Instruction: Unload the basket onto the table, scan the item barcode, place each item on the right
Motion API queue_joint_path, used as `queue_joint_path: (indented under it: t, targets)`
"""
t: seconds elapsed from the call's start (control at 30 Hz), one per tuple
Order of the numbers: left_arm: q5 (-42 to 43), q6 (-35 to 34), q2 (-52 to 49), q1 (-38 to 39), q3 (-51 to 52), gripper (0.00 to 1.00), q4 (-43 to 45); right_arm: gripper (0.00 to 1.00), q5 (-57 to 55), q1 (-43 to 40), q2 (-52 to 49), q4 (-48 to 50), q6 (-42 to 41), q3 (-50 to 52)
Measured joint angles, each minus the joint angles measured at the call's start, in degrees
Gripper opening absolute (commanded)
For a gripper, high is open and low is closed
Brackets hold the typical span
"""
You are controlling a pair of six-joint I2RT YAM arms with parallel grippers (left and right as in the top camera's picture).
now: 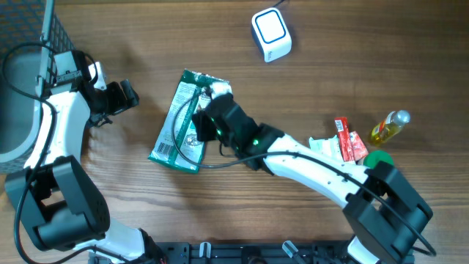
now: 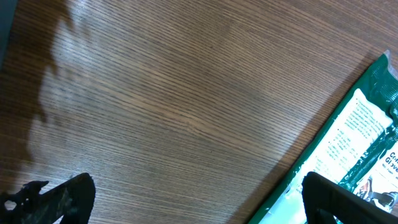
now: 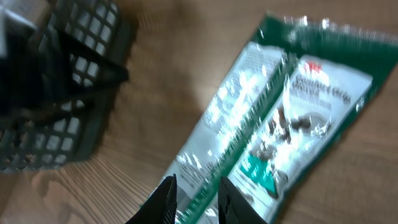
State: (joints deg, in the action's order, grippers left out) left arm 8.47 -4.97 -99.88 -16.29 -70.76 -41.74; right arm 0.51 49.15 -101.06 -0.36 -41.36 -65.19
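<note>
Overhead: green packet (image 1: 174,136) lies flat left of centre, right gripper (image 1: 199,123) above it; scanner (image 1: 271,34) sits at upper centre, well apart. Left wrist: left gripper (image 2: 199,202) jaws wide apart, empty. Right wrist: jaws narrowly apart well above the packet; they do not pinch it. Risk: glossy film slips free on lifting, or its barcode faces away from the scanner.

Bare table (image 2: 186,93) lay open between the left gripper's (image 1: 130,95) spread fingers and ahead of it, as far as the green packet's (image 2: 354,140) edge. Ahead-left of the right gripper (image 3: 197,183), past the packet under it, stood the wire basket (image 3: 81,81). The white scanner (image 1: 271,34) sat well off to its right.
</note>
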Motion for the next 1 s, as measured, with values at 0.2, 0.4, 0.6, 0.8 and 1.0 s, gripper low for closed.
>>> queue_joint_path:
  t: [0.2,0.4,0.6,0.8,1.0]
  targets:
    - [0.00,0.00,0.00,0.00,0.00,1.00,0.00,0.28,-1.14,0.00,-1.84,0.02,2.64,-5.53]
    - [0.02,0.00,0.00,0.00,0.00,1.00,0.00,0.28,0.46,0.37,-11.43,5.79,2.62,-5.55]
    - [0.00,0.00,0.00,0.00,0.00,1.00,0.00,0.28,1.38,2.25,-18.12,5.14,2.60,-5.53]
    - [0.02,0.00,0.00,0.00,0.00,1.00,0.00,0.28,1.09,2.03,-18.21,-3.13,2.60,-5.73]
    - [0.00,0.00,0.00,0.00,0.00,1.00,0.00,0.29,0.50,1.53,-17.53,-10.82,2.60,-7.41]
